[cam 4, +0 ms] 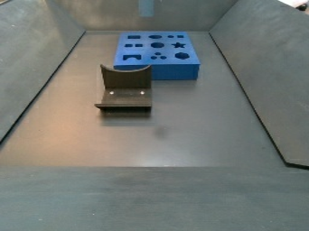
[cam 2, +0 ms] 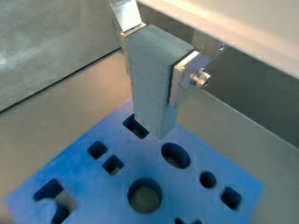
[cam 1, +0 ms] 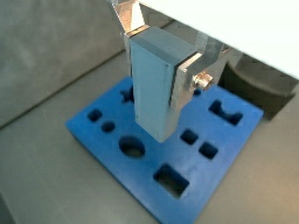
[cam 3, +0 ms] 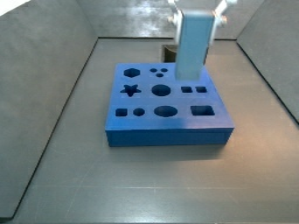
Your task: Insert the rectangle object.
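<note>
**Blue block held upright above the shaped-hole board**

The gripper [cam 1: 158, 44] hangs over the far part of the board [cam 1: 111, 153], its flat silver fingers [cam 1: 191, 75] clamped on the rectangle object [cam 1: 155, 83], a tall, narrow, light-blue prism with plain smooth faces. The prism stands upright, its lower end well above the board's top face; in both wrist views it hides whatever lies directly under it. A small screw shows on one finger plate in both wrist views.

The board [cam 3: 163, 114] is a thick, darker-blue slab with a matte surface. In a side view twelve cutouts can be counted on its top: a hexagon, a star, several round holes of different widths, and square and rectangular openings. Any further holes behind the prism are hidden.

In a side view the fixture [cam 4: 125, 88], a single dark L-shaped bracket on its base plate, stands on the grey floor [cam 4: 182, 135] just in front of the board [cam 4: 157, 52], apart from it. Smooth grey walls enclose the floor. No lettering or brand marks can be read on any piece.
</note>
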### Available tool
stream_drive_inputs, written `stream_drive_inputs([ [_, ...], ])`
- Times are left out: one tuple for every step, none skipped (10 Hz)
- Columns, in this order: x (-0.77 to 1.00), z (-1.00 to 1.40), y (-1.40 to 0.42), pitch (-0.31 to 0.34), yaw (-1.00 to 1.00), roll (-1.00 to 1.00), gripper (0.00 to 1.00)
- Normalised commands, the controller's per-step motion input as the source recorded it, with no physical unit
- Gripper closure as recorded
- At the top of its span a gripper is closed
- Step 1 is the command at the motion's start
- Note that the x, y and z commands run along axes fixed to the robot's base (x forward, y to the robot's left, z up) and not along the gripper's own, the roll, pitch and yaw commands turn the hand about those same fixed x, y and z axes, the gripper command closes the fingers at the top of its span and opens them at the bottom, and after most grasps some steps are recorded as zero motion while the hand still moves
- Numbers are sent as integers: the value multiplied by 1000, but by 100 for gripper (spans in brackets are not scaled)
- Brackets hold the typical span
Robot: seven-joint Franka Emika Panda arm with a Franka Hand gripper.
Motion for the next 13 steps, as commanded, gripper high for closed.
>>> stream_drive_inputs([
  [846, -646, -234, -140, 91, -74, 100],
  [791, -566, -200, -140, 131, -14, 100],
  [669, -211, -60, -14, 263, 254, 100],
  [620, -111, -63, 0, 280, 430, 100],
  [557, -191, -100, 0, 303, 471, 100],
  [549, -403, -126, 19, 226, 386, 100],
  [423, -397, -74, 33, 0, 141, 100],
  [160, -271, 0, 7, -203, 0, 100],
  [0, -226, 109, 7, -266, 0, 100],
  [0, -206, 157, 0, -220, 0, 100],
  [-137, -260, 120, 0, -151, 0, 100],
  [-311, -266, 0, -44, -51, 0, 100],
  [-289, -229, -51, -56, 0, 0, 100],
])
